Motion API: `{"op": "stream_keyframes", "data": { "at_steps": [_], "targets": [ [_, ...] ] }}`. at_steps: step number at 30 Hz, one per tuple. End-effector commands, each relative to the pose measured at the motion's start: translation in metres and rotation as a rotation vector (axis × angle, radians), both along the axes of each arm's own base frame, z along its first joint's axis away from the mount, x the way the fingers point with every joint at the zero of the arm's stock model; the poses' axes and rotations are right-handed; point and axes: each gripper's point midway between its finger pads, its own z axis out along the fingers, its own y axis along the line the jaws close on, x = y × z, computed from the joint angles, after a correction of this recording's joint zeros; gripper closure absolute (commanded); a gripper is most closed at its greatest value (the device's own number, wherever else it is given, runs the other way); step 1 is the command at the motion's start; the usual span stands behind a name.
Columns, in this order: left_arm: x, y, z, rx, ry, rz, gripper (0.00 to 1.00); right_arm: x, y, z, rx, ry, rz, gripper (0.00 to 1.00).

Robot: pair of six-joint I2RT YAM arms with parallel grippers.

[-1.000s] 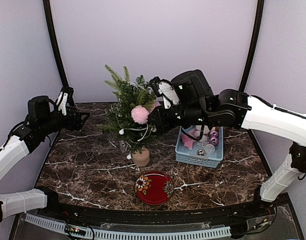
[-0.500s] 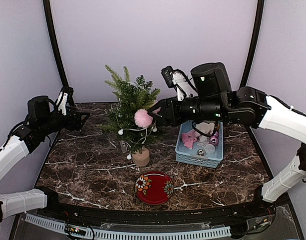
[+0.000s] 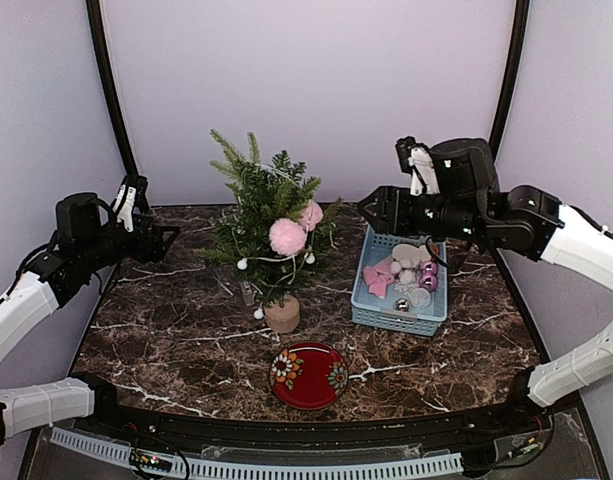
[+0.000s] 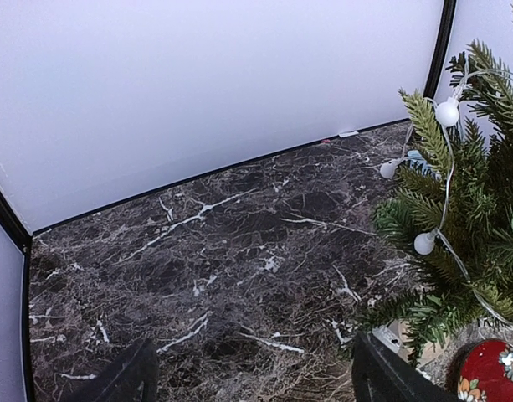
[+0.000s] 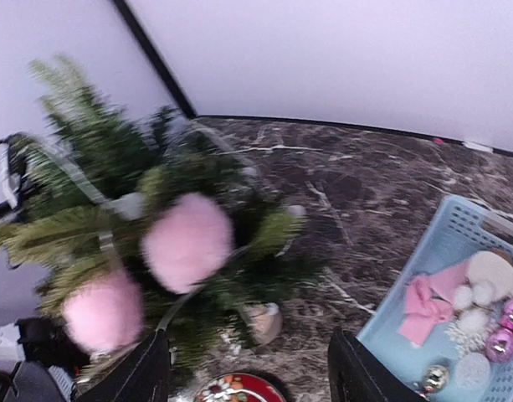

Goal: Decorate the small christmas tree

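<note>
Now, small christmas tree (image 3: 271, 215) upright mid-bench, both sets of jaws open and empty
From above: tree on its wood stump (image 3: 282, 314), two pink pompoms (image 3: 285, 236) among the branches, white bulbs (image 3: 243, 264) on a string draped low; red plate (image 3: 308, 375) just in front of the stump, blue basket (image 3: 369, 312) of ornaments to the right, all on the marbled bench (image 3: 166, 330); left arm (image 3: 81, 235) raised at the left edge, well apart from the tree; right arm (image 3: 486, 210) above the basket's far end, pointing at the tree without touching. Left wrist: left jaws spread wide over bare bench, tree (image 4: 474, 251) and bulbs at the right edge. Right wrist: blurred; right jaws parted, nothing between them, tree (image 5: 89, 167) and pompoms beyond on the left, basket (image 5: 423, 276) lower right
</note>
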Motion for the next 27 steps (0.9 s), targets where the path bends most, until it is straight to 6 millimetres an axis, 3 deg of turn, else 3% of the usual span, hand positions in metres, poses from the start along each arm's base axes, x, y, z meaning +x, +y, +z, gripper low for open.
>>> {"op": "stream_keyframes", "data": {
  "at_steps": [1, 7, 13, 19, 27],
  "targets": [
    [-0.001, 0.002, 0.002, -0.009, -0.015, 0.01, 0.18, 0.041, -0.065, -0.038, -0.017, 0.082, -0.22, 0.34],
    [0.001, 0.004, -0.001, 0.003, -0.009, 0.021, 0.18, 0.089, -0.125, -0.115, -0.122, 0.214, -0.353, 0.35],
    [0.002, 0.005, -0.002, 0.011, -0.007, 0.029, 0.18, 0.132, -0.158, -0.181, -0.157, 0.314, -0.388, 0.44],
    [0.004, 0.005, -0.005, 0.017, 0.001, 0.03, 0.18, 0.153, -0.155, -0.231, -0.248, 0.401, -0.352, 0.51],
    [0.006, 0.005, -0.007, 0.02, 0.007, 0.03, 0.18, 0.153, -0.152, -0.273, -0.294, 0.478, -0.335, 0.53]
  ]
}}
